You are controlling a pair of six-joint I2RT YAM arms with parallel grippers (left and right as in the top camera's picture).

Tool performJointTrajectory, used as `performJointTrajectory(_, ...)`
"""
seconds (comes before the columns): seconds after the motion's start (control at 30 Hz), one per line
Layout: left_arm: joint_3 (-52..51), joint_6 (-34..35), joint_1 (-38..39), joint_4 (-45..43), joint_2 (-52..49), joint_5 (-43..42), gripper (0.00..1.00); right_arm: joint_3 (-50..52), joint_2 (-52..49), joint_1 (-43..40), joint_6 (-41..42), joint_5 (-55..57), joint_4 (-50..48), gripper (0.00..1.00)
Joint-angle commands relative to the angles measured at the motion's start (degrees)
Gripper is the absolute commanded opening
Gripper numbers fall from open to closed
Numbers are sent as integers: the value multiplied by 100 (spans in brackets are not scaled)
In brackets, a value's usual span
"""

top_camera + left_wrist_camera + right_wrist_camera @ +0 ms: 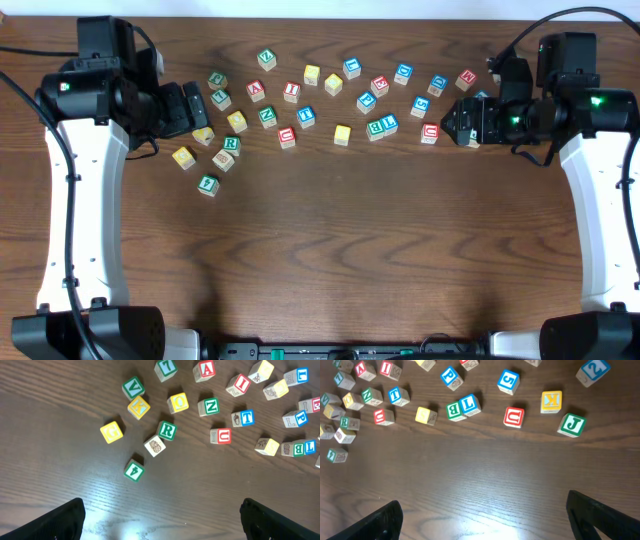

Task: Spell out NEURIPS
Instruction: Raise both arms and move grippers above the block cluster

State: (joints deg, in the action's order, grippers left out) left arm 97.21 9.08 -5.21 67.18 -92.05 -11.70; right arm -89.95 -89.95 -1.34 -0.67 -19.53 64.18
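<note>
Along the far half of the worktop (320, 250), the lettered cubes (333, 84) lie scattered, not yet in a row. Near the left arm sits the green R cube (167, 430), with the green N cube (211, 406), red U cube (223, 436) and red I cube (242, 383) to its right. Left fingers (60, 522) and right fingers (600, 517) both stand wide, holding nothing.
</note>
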Motion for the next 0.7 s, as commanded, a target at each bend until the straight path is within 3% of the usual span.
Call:
performJointTrajectory(0.0, 136, 133, -17, 94, 26, -9, 98, -109, 4, 83, 42, -74, 61, 99)
performJointTrajectory(0.67, 127, 109, -20, 118, 26, 103, 98, -105, -181, 376, 846, 356, -205, 97)
